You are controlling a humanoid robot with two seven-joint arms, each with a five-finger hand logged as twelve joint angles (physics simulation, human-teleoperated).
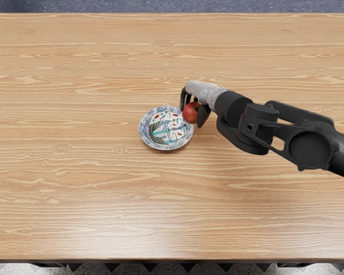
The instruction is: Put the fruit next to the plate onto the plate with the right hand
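Note:
A small patterned plate (165, 128), blue-rimmed with red and teal marks, sits near the middle of the wooden table (74, 189). A red apple (190, 112) is held at the plate's right rim, slightly above it. My right hand (194, 107) comes in from the right edge and its fingers are curled around the apple, partly hiding it. The dark forearm (275, 132) stretches back to the right edge. The left arm does not show.
The wooden table fills the view, with its front edge (172, 260) near the bottom and its far edge at the top. Nothing else stands on it besides the plate.

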